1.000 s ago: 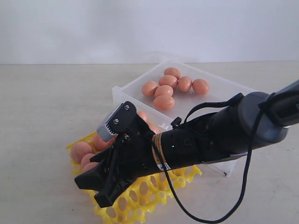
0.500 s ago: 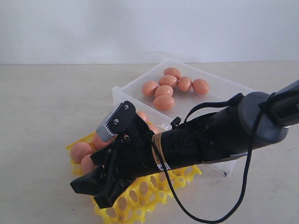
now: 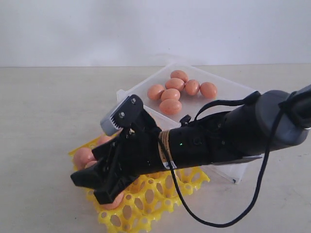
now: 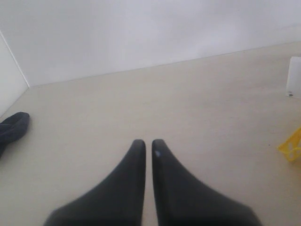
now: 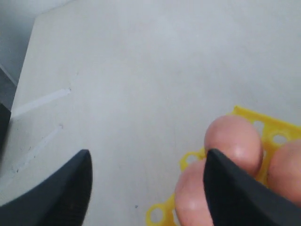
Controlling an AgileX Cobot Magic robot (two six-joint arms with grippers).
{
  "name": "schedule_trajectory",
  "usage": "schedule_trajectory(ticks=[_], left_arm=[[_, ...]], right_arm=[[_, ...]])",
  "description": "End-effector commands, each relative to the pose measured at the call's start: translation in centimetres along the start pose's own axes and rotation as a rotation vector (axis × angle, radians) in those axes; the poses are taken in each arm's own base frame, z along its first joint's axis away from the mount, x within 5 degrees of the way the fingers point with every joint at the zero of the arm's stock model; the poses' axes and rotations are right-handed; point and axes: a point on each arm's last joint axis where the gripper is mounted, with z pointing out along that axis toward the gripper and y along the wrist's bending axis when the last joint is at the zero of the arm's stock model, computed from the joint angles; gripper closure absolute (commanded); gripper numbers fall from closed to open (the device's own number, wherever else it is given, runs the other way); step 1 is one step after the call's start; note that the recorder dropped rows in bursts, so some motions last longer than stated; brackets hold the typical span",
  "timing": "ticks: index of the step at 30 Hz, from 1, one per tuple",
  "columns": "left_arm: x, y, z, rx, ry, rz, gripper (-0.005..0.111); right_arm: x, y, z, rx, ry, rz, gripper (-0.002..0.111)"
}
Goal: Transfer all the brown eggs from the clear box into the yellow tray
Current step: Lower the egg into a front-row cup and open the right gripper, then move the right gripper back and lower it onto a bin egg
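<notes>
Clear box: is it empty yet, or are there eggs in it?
Not empty: the clear box holds a cluster of brown eggs, seen in the exterior view.

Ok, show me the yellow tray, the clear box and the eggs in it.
yellow tray [image 3: 155, 191], exterior view, bare front grid.
clear box [image 3: 231, 91], exterior view, bare floor right of eggs.
eggs in the box [image 3: 170, 93], exterior view, middle egg.

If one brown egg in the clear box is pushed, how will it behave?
Probably it rolls: the brown eggs are smooth ovals lying loose on the flat floor of the clear box. Likely fragile too, so a gentle grip seems wise.
</notes>
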Motion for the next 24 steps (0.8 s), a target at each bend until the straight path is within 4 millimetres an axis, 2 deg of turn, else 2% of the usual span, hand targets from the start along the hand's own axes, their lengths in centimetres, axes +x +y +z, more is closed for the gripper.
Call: schedule_trajectory(ticks=[1, 2, 7, 11, 14, 16, 20, 22, 24], left_arm=[[0.1, 0.0, 0.0, -0.002, 0.001, -0.003, 0.103], [0.1, 0.0, 0.0, -0.002, 0.001, -0.003, 0.103], [0.1, 0.0, 0.0, -0.002, 0.001, -0.003, 0.103], [0.1, 0.0, 0.0, -0.002, 0.001, -0.003, 0.103], [0.1, 0.0, 0.0, -0.002, 0.001, -0.003, 0.103], [0.1, 0.0, 0.0, -0.002, 0.001, -0.003, 0.103], [0.1, 0.0, 0.0, -0.002, 0.001, -0.003, 0.103], [0.1, 0.0, 0.0, -0.002, 0.001, -0.003, 0.103], [0.1, 0.0, 0.0, -0.002, 0.001, -0.003, 0.103]], right_arm=[[-3.5, 0.3, -2.4, 0.131, -0.079, -0.02, 0.09], [-4.3, 0.3, -3.1, 0.183, -0.069, -0.064, 0.107], [-7.7, -1.8, -6.6, 0.587, 0.119, -0.177, 0.107], [-10.3, -4.9, -10.2, 1.021, 0.419, -0.19, 0.107], [-11.8, -7.6, -12.2, 1.162, 0.623, -0.169, 0.107], [-11.8, -9.3, -13.0, 1.105, 0.73, -0.061, 0.107], [-11.5, -11.1, -12.3, 0.678, 0.812, 0.182, 0.107], [-11.6, -11.8, -11.5, 0.478, 0.794, 0.165, 0.107], [-11.6, -12.7, -11.1, 0.401, 0.801, 0.055, 0.107]])
